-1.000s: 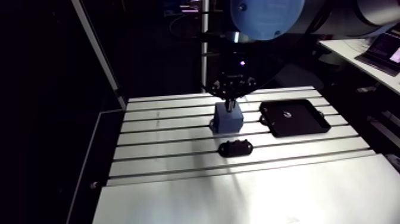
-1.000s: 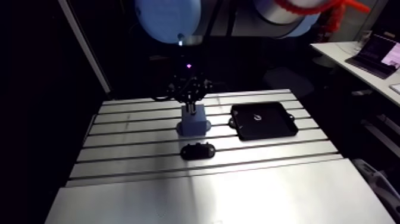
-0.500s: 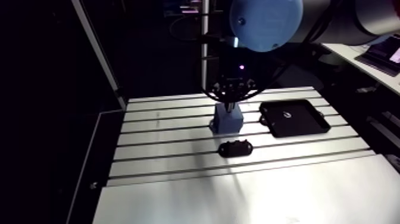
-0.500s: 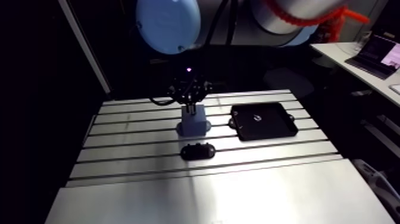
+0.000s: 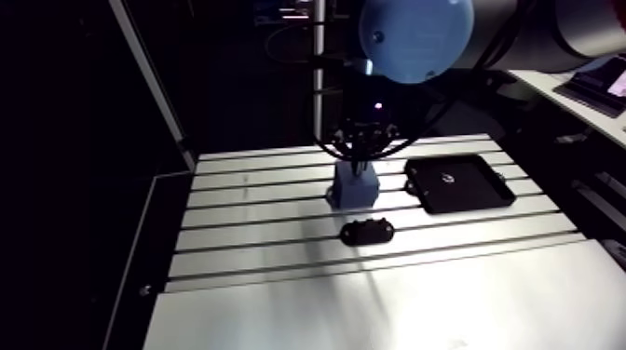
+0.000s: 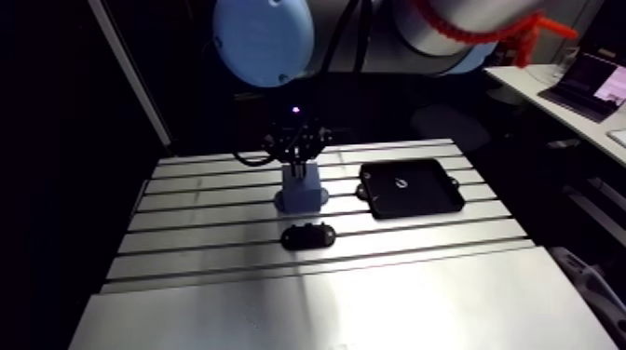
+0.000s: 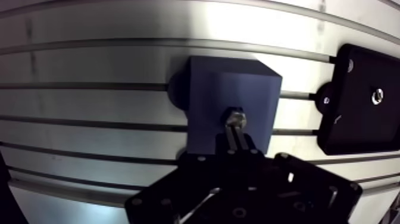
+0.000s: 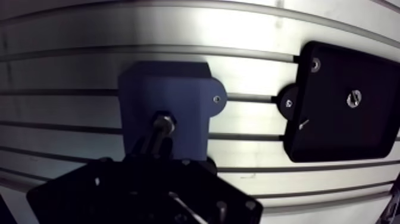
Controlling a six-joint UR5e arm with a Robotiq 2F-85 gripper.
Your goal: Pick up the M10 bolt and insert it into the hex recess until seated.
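Just under the claw point(image 7: 236, 134), which stays narrowly clamped on the shiny steel M10 bolt point(image 7: 235, 116), the bolt's head sits at the dark-blue square block point(image 7: 211, 89), almost unchanged from before, so seating seems unfinished.

Reaches straight down, wrist vertical and gripper point(image 7: 236, 133) low.
Clamps two dark fingers point(image 7: 244, 142) close together on the shank of the M10 bolt point(image 7: 236, 116), under a light-blue joint cap point(image 5: 415, 37) set high in the arm view.
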